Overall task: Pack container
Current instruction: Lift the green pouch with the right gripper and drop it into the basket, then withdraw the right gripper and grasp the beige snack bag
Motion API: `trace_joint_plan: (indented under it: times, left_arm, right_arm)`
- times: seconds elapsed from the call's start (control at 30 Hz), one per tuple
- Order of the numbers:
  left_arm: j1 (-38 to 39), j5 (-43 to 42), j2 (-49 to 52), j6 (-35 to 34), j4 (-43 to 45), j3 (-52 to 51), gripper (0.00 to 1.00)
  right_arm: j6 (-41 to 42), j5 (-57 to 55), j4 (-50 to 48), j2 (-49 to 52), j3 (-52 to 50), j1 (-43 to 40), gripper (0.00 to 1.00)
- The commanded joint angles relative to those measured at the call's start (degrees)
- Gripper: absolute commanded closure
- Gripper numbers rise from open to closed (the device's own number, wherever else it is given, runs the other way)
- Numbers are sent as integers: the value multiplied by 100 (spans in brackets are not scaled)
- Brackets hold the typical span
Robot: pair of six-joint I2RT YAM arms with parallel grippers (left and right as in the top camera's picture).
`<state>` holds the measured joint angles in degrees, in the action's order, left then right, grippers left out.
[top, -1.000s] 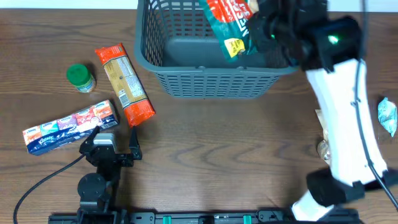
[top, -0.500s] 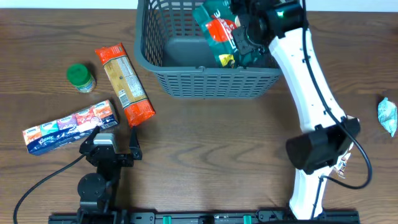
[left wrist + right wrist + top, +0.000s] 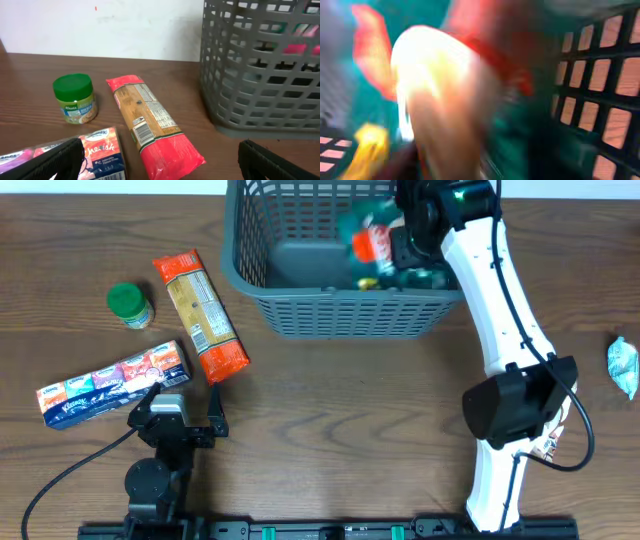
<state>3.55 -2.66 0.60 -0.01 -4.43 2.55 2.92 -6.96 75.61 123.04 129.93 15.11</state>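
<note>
Your basket (image 3: 345,315) sits at the far edge of the table (image 3: 350,430), a little right of centre, upright with its slotted front wall facing you. Inside it, toward the right-hand side, there is a green and red packet (image 3: 372,242), badly blurred in the overhead view. Your right gripper (image 3: 415,242) is down inside the basket right against that packet. The right wrist camera shows only a smear of red, teal and yellow, with the lattice wall behind it, so you cannot tell whether the jaws are clamped on the packet or apart. Outside the basket, just beside its left front corner, a long orange-red pasta packet (image 3: 200,315) lies flat. A small jar with a green lid (image 3: 130,305) stands upright to the left of it. Nearer to you, a pack of tissues (image 3: 112,383) lies at an angle. Your left gripper (image 3: 185,395) rests low by the near end of the tissues, jaws spread wide with nothing between them. A crumpled pale blue wrapper (image 3: 622,365) lies at the table's right edge, well apart from everything else.
</note>
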Motion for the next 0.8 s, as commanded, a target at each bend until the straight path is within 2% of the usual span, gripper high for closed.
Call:
trace_joint_plan:
  times: [0.0, 0.3, 0.63, 0.77]
  left_arm:
    - [17, 26, -26, -7, -81, -157, 1]
    - [17, 26, -26, -7, -81, -157, 1]
    - [17, 26, -26, -7, -81, -157, 1]
    - [17, 26, -26, -7, -81, -157, 1]
  right_arm:
    - [-151, 13, -24, -168, 155, -79, 1]
    - [-107, -22, -144, -304, 352, -83, 1]
    - [767, -404, 275, -881, 1884, -525, 1]
    - [1150, -1045, 791, -1211, 2234, -920, 1]
